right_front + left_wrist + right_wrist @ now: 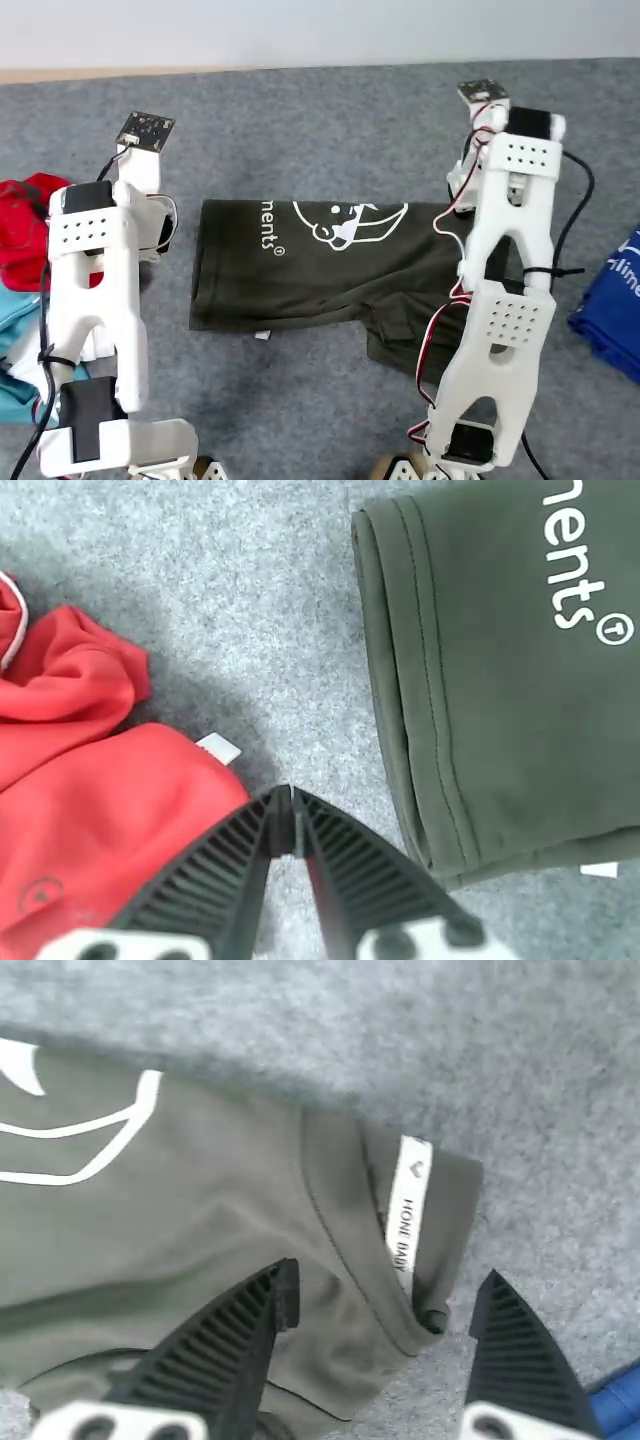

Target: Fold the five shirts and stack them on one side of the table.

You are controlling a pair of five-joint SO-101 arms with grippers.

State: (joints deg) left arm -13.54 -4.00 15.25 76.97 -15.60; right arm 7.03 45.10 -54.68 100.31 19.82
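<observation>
Left gripper (291,815), closed and empty, hangs beside the hem of the dark olive shirt (300,265). Right gripper (388,1295), open, hangs over its collar.

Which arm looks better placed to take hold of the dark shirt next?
Probably the right. The right gripper is open, straddling the collar edge of the dark shirt. The left gripper is shut, over the bare table between the red shirt and the dark shirt.

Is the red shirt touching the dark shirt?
Apart. The left wrist view shows bare grey table between the red shirt and the dark shirt.
</observation>
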